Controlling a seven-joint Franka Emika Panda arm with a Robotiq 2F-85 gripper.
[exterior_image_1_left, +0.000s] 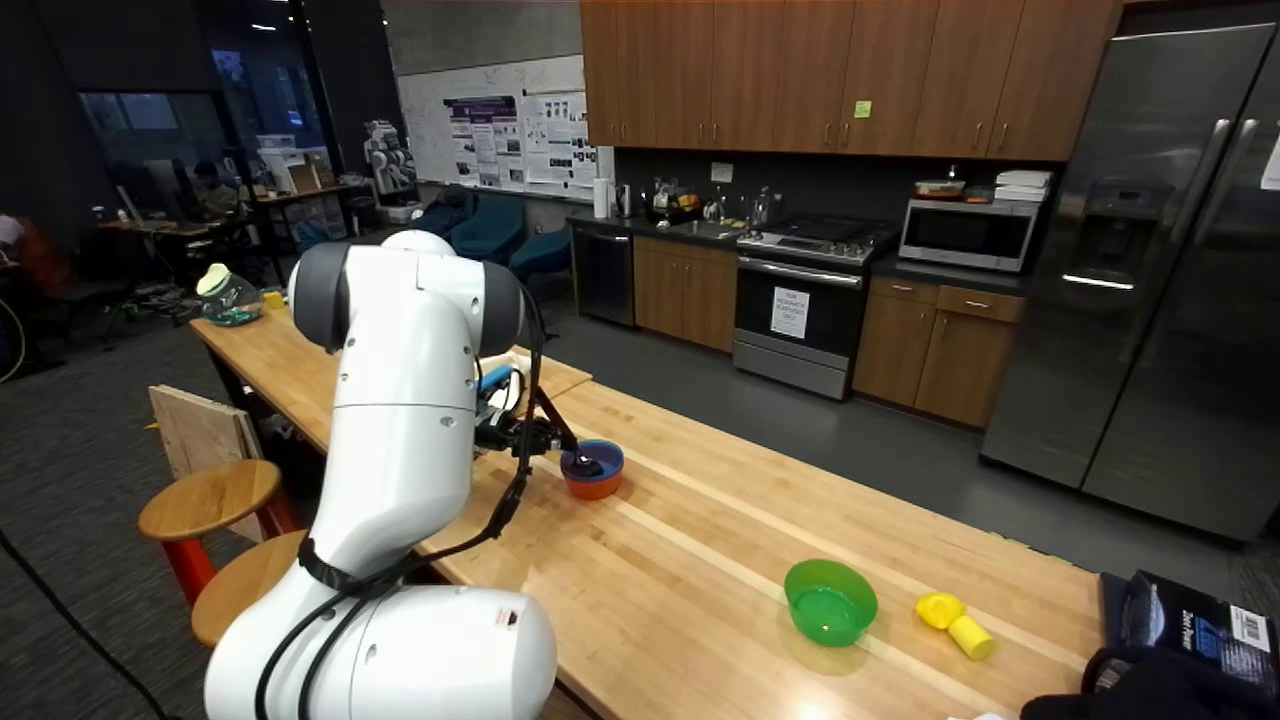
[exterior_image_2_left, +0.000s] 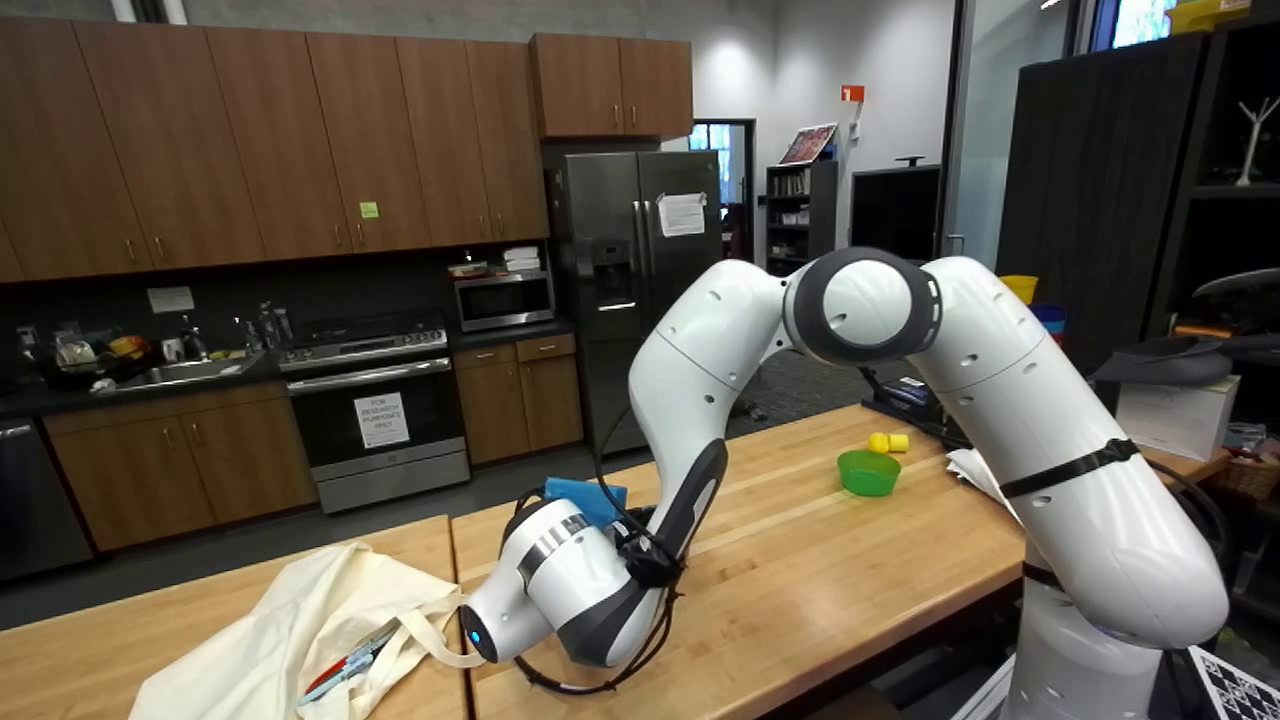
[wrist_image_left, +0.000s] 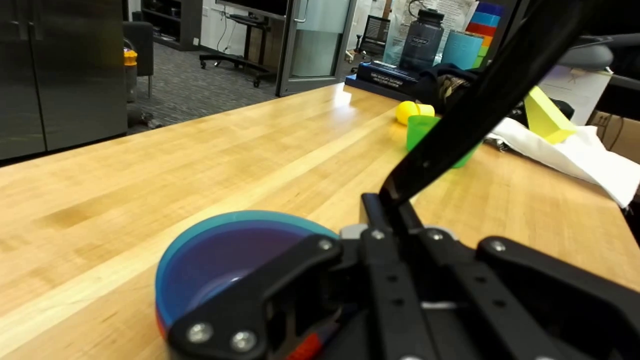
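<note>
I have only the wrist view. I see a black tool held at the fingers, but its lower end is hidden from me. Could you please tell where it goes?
Observer: In an exterior view, the black tool seems to reach down inside the blue bowl.
Operator: Thank you. Does something lie outside my picture?
Observer: Yes, a cream cloth bag lies on the table, near the robot's wrist.
Operator: Is anything in it?
Observer: Something red and blue shows between its folds; I cannot tell what it is.
</note>
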